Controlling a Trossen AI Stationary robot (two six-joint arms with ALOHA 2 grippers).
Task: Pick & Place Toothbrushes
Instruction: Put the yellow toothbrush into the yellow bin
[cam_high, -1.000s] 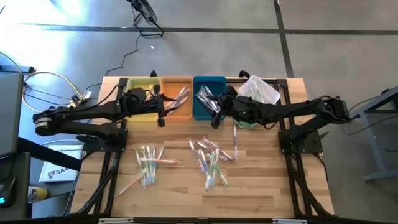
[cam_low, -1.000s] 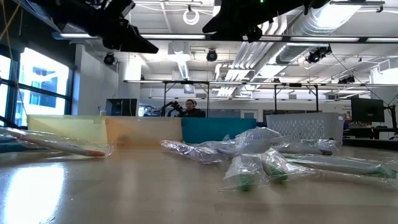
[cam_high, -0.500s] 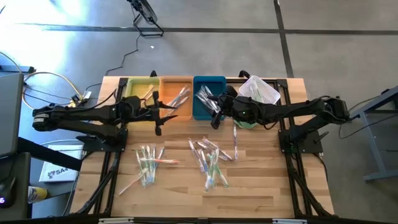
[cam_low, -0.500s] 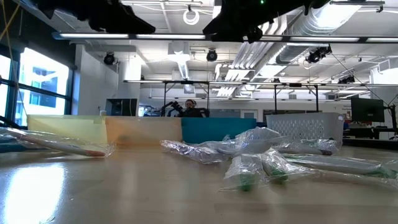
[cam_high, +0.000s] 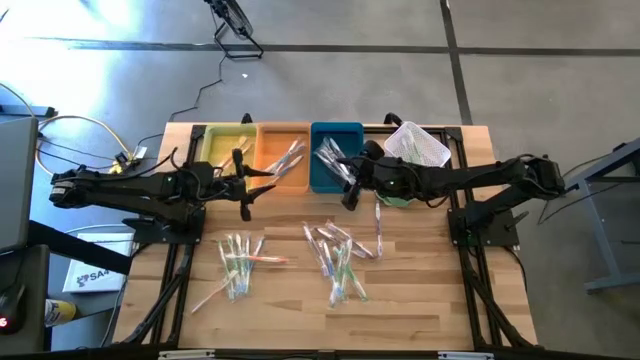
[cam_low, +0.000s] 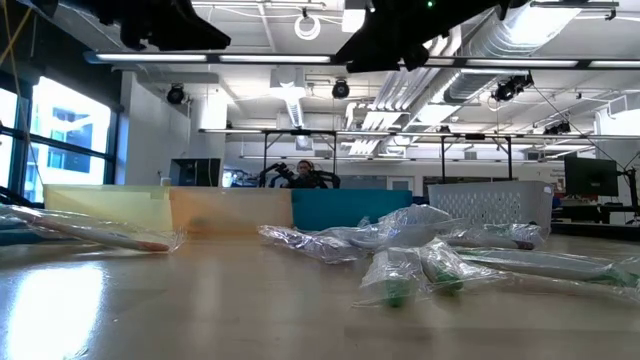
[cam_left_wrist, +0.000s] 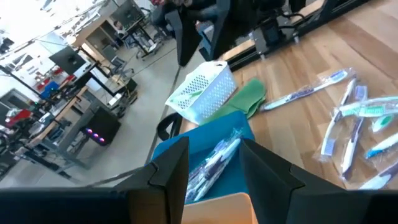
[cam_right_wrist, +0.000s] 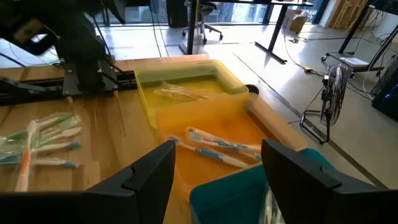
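Note:
Wrapped toothbrushes lie flat on the wooden table in two loose heaps, a left heap (cam_high: 238, 265) and a middle heap (cam_high: 336, 260), with one more (cam_high: 380, 225) apart. Others lie in the yellow tray (cam_right_wrist: 186, 87), the orange tray (cam_high: 285, 158) and the blue tray (cam_left_wrist: 214, 162). My left gripper (cam_high: 246, 203) hangs open above the table just in front of the yellow and orange trays, nothing between its fingers (cam_left_wrist: 168, 177). My right gripper (cam_high: 348, 196) hangs open in front of the blue tray, also empty.
The three trays stand in a row along the far edge. A white mesh basket (cam_high: 415, 145) sits at the far right on a green cloth (cam_left_wrist: 242, 102). Bare wood lies between the trays and the heaps, and along the near edge (cam_high: 300, 325).
My left gripper has drawn back from over the yellow and orange trays toward the table's near edge and a little to the left, rolling slightly, its fingers still apart. The toothbrushes have kept still, and my right gripper has begun to sink slightly.

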